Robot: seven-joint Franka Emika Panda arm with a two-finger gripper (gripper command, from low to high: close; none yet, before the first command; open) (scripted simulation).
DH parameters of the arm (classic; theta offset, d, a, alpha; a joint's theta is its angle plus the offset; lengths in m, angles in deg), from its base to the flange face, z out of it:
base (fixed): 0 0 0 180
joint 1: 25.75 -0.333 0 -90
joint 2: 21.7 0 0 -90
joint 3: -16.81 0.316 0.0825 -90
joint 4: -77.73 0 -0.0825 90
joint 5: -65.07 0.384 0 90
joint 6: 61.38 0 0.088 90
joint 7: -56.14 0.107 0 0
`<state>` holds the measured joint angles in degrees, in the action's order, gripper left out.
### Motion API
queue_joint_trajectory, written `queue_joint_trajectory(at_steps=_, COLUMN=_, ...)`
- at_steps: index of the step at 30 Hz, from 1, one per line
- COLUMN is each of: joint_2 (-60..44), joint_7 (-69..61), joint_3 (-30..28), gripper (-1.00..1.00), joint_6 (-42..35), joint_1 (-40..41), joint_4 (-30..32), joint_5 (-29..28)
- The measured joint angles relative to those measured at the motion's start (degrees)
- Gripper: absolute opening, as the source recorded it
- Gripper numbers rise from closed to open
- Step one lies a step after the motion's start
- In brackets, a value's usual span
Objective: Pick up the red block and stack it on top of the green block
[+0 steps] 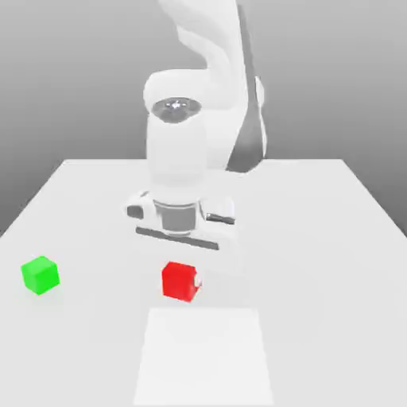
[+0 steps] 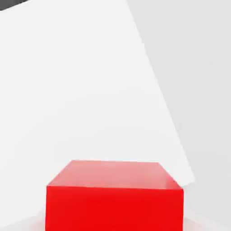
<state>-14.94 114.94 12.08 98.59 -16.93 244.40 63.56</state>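
Tabletop of plain white, smooth material (image 1: 318,238) fills the lower two thirds of the exterior view, narrowing toward a far edge just above mid-frame. Behind it the room is a bare grey backdrop, paler at the top and darker toward the table. A slightly brighter white rectangular patch (image 1: 205,354) lies on the surface at bottom centre.

The white robot arm (image 1: 187,135) rises from the far centre of the table, and the gripper (image 1: 184,266) points downward at the frame's middle. The small bright red cube with smooth faces (image 1: 180,281) sits directly beneath the hand, just below centre, with a pale fingertip (image 1: 196,283) at its right face. The fingers are clenched on this red block; whether it rests on the table or is lifted clear I cannot tell.

The small bright green cube with smooth faces (image 1: 40,275) stands on the table at the left edge, well apart from the red one.

In the hand view the red cube (image 2: 115,198) occupies the lower centre against white surface.
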Motion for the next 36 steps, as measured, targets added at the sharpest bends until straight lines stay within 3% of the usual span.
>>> queue_joint_trajectory(at_steps=18, joint_2=-1.1, joint_7=-9.1, joint_3=-21.4, gripper=-1.0, joint_6=-7.4, joint_1=21.2, joint_4=-8.9, joint_5=-3.8)
queue_joint_trajectory(at_steps=21, joint_2=-6.0, joint_7=-13.1, joint_3=-22.1, gripper=-1.0, joint_6=-3.5, joint_1=21.7, joint_4=-9.5, joint_5=1.0)
queue_joint_trajectory(at_steps=24, joint_2=-12.5, joint_7=-19.2, joint_3=-18.7, gripper=-1.0, joint_6=1.9, joint_1=23.2, joint_4=-9.9, joint_5=9.3)
queue_joint_trajectory(at_steps=25, joint_2=-14.2, joint_7=-20.8, joint_3=-17.5, gripper=1.0, joint_6=3.3, joint_1=24.0, joint_4=-10.1, joint_5=11.5)
queue_joint_trajectory(at_steps=31, joint_2=-15.0, joint_7=-21.6, joint_3=-16.9, gripper=1.0, joint_6=4.0, joint_1=24.4, joint_4=-10.1, joint_5=12.7)
queue_joint_trajectory(at_steps=36, joint_2=-6.8, joint_7=-13.9, joint_3=-18.7, gripper=1.0, joint_6=-2.9, joint_1=25.4, joint_4=-9.6, joint_5=2.0)
